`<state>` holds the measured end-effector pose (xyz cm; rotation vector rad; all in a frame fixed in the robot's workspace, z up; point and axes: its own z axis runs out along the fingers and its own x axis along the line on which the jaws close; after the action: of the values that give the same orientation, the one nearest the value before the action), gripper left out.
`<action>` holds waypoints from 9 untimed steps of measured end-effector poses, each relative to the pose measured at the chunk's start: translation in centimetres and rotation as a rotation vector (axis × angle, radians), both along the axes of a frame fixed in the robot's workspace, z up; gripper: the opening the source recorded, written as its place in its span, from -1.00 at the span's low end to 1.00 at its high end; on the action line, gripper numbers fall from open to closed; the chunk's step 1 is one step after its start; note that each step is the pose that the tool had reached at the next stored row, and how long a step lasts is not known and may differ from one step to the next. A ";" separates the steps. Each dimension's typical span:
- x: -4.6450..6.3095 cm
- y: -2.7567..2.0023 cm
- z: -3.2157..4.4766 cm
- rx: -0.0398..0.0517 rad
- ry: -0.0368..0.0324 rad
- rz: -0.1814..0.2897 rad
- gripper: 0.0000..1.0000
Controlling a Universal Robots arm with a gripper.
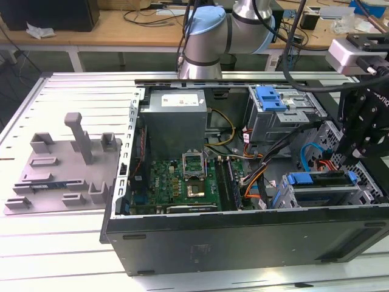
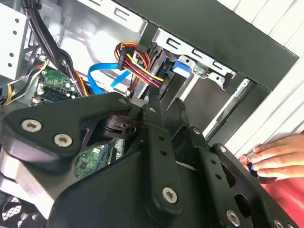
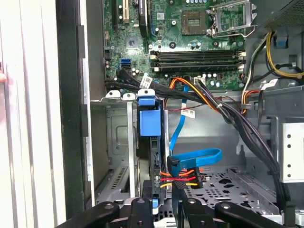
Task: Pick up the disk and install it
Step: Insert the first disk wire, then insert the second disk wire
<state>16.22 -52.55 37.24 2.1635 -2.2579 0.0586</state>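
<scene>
**Blue-framed disk seated in drive cage, gripper above it**

Exterior view: the open computer case (image 1: 243,237) lies on a slatted metal table (image 1: 67,243). The disk (image 1: 319,185), marked by its blue carrier frame, sits in the drive cage at the near corner of the case, toward the exterior view's right. The black gripper (image 1: 358,143) hangs just above and slightly beyond it, at the case's edge. A grey power supply (image 1: 177,115) occupies the far side of the case, the green motherboard (image 1: 182,185) lies nearer, and a grey fixture tray (image 1: 61,167) rests on the table at the exterior view's left.

Second wrist view: the gripper linkage (image 2: 156,156) sits in front of the cage opening. The fingers are partly spread, not pressed together. A person's hand (image 2: 275,159) rests on the table beside the case wall.

First wrist view: the disk (image 3: 153,142) stands on edge in a cage slot, its blue latch (image 3: 150,121) toward the motherboard (image 3: 190,42). Red, yellow and black power leads (image 3: 183,176) and a blue data cable (image 3: 194,159) run to its end, just beside the gripper links (image 3: 164,211).
</scene>
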 end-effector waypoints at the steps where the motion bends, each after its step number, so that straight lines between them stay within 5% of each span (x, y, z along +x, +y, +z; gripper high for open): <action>1: 0.0 0.00 0.03 -0.0004 0.0000 0.000 -0.40; 9: 0.0 0.00 0.12 -0.0004 0.0000 0.000 -0.40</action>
<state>16.22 -52.55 37.35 2.1633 -2.2576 0.0590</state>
